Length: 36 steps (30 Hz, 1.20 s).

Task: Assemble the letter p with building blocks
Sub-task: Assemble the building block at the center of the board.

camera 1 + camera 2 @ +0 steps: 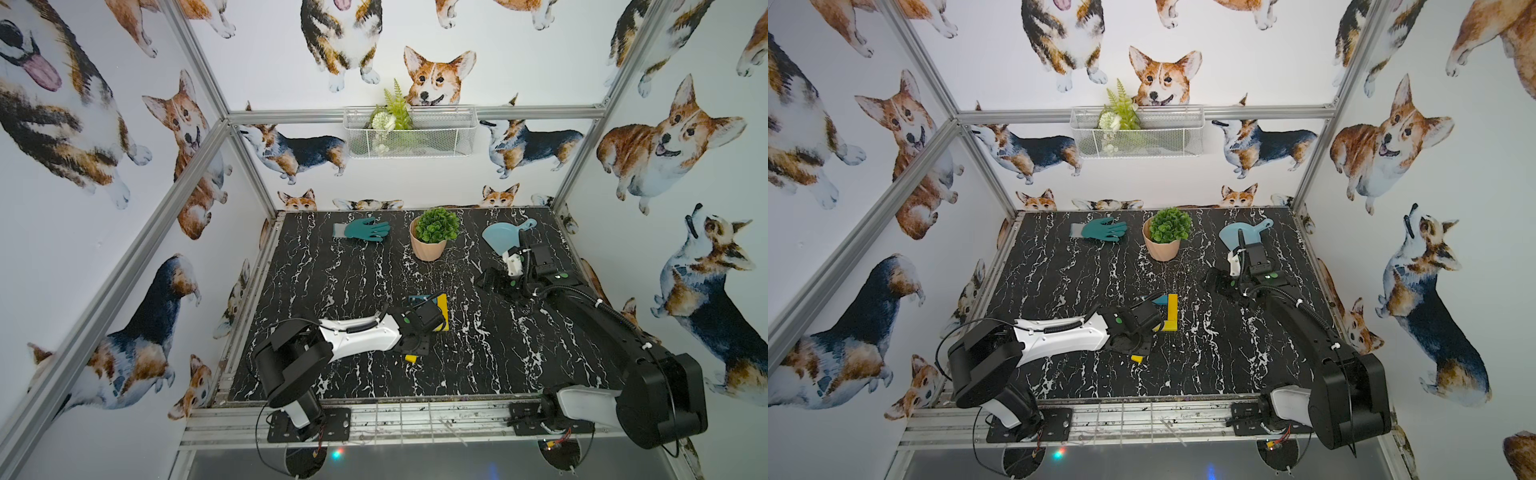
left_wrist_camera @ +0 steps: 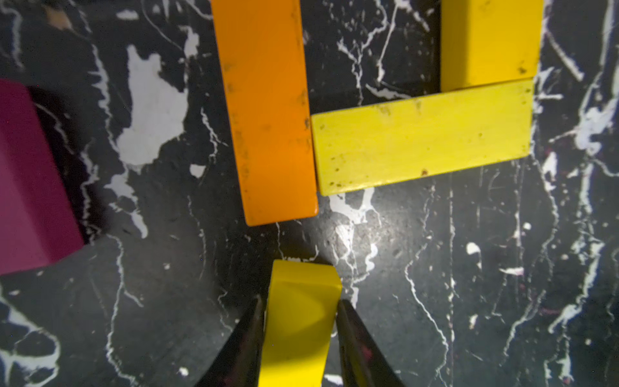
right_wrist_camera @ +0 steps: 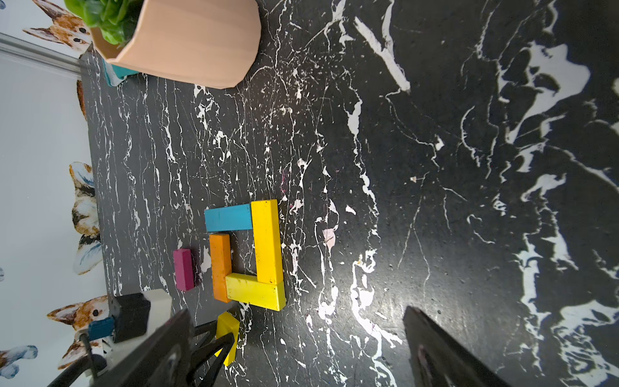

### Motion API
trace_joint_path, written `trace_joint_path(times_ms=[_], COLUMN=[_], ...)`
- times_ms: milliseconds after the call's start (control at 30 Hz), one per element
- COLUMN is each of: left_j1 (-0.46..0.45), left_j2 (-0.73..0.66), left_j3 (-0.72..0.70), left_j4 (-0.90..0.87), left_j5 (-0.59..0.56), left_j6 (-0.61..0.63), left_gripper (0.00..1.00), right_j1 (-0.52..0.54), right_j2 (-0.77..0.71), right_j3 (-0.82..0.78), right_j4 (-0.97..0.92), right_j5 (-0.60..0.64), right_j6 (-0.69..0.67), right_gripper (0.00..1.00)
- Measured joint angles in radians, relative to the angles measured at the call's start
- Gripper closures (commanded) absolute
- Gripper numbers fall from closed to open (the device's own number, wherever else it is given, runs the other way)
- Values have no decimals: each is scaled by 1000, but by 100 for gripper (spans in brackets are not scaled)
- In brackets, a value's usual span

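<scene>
The left gripper (image 2: 300, 301) pinches one end of a small flat yellow bar (image 2: 299, 335) between its two dark fingers. The bar's free end points toward the near end of the flat orange bar (image 2: 268, 110) but stands apart from it. Whether the held bar touches the black white-veined marble tabletop (image 1: 332, 291) cannot be told.

The partly built letter p (image 1: 1171, 309) lies near the tabletop's middle. Four bars lie flat and butted together, closing a rectangular loop: the orange bar, a teal-blue bar (image 3: 228, 217), a second yellow bar (image 3: 266, 241) facing the orange one, and a third yellow bar (image 3: 254, 289) facing the teal one.

The magenta-pink bar (image 3: 183, 269) lies beside the orange bar – roughly parallel, not touching.

The right gripper (image 3: 296, 313) is spread wide with nothing between its fingers – clear of the blocks, near the light-blue plastic dustpan (image 1: 500, 237).
</scene>
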Motion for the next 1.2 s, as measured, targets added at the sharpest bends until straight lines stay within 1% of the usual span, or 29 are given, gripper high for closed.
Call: trace_joint_path(times_ms=[100, 233, 433, 533, 633, 1200], left_j1=[2, 2, 2, 2, 3, 32], left_j2=[8, 27, 34, 34, 34, 40], left_j3=[-2, 18, 24, 24, 24, 37], left_j4=[0, -4, -7, -7, -5, -10], left_j5=[0, -1, -6, -9, -8, -9], left_j6=[-3, -2, -1, -2, -2, 8], left_gripper=[57, 56, 63, 69, 71, 72], right_j1=[-1, -1, -3, -7, -7, -7], right_j2=[-2, -3, -8, -8, -8, -7], right_j3=[0, 0, 0, 0, 0, 0], right_j4=[-1, -3, -7, -7, -7, -7], right_j5=[-1, -4, -5, -8, -8, -11], right_j6=[0, 0, -1, -1, -1, -1], right_gripper=[0, 0, 1, 1, 1, 0])
